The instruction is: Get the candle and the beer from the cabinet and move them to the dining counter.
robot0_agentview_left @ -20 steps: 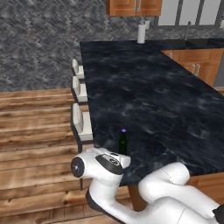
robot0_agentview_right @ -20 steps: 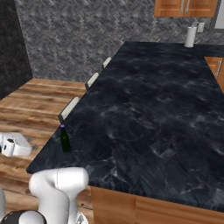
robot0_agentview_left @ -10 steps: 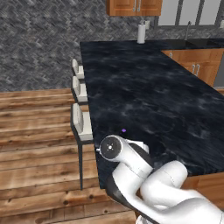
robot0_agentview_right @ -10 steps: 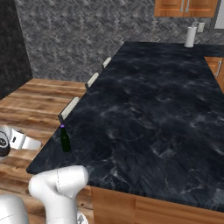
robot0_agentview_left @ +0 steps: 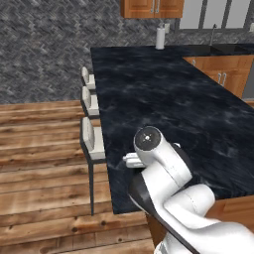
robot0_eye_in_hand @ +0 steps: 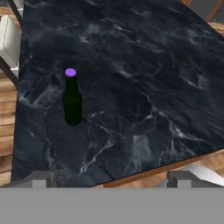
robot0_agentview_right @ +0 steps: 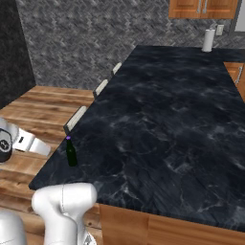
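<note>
Beer [robot0_eye_in_hand: 71, 99] upright on counter [robot0_agentview_right: 172, 119], near its corner on the stool side, purple cap up; seen again in right base view [robot0_agentview_right: 71, 152] just inside counter edge, touching nothing else. Gripper [robot0_eye_in_hand: 109, 178] apart from beer, back over counter's near edge, fingers [robot0_eye_in_hand: 40, 179] spread wide with nothing between them. In hand view, beer up and left of the gap between fingertips, well clear of both. White arm [robot0_agentview_left: 163, 163] in left base view folded low over counter's near corner, covering the spot where beer stands. Stools [robot0_agentview_left: 92, 141] in a row along counter's left side, white cushions tucked against the edge; same row at counter's left edge in right base view [robot0_agentview_right: 76, 119]. Paper-towel roll [robot0_agentview_right: 207, 40] upright at counter's far end, well apart from beer; also in left base view [robot0_agentview_left: 159, 38]. Cabinet [robot0_agentview_left: 151, 8] on wall above counter's far end, doors shut, silver handles side by side at the middle; in right base view [robot0_agentview_right: 203, 8] likewise above the roll. Wood floor [robot0_agentview_left: 44, 163] beside counter under stools. Lower wood cabinets [robot0_agentview_left: 222, 74] to counter's right at the far end.
</note>
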You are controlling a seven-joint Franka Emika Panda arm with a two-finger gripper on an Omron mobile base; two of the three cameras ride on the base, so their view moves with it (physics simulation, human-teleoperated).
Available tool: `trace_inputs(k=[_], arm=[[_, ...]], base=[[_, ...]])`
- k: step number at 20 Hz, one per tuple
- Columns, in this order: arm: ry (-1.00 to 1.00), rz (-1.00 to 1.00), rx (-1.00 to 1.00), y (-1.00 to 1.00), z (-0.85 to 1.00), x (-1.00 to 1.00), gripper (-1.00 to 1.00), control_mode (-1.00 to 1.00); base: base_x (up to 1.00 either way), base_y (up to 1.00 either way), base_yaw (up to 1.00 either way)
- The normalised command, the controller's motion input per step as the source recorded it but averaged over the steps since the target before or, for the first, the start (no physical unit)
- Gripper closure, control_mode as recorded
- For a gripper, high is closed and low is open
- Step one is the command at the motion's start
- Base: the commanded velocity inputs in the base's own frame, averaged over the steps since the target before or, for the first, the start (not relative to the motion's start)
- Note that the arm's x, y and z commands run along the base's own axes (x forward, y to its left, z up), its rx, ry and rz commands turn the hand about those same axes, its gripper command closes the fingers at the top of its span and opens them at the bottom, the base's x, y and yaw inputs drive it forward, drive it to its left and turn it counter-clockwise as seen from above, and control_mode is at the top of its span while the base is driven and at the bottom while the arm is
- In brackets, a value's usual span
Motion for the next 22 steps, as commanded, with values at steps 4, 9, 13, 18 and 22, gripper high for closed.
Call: trace_inputs(k=[4, 9, 13, 18, 22], arm=[[-0.06, 0.03, -0.02, -0.23, 0.23, -0.36, -1.00, -1.00], [-0.25, 0.13, -0.02, -0.31, 0.06, -0.34, -1.00, -1.00], [-0.14, 0.32, 0.01, -0.35, 0.17, -0.20, -1.00, -1.00], [0.08, 0.32, 0.02, -0.29, 0.34, -0.16, -1.00, -1.00], [0.00, 0.34, 0.00, -0.31, 0.22, -0.31, -1.00, -1.00]], base=[[0.00, 0.00, 0.00], [0.00, 0.00, 0.00], [0.00, 0.00, 0.00], [0.00, 0.00, 0.00], [0.00, 0.00, 0.00]])
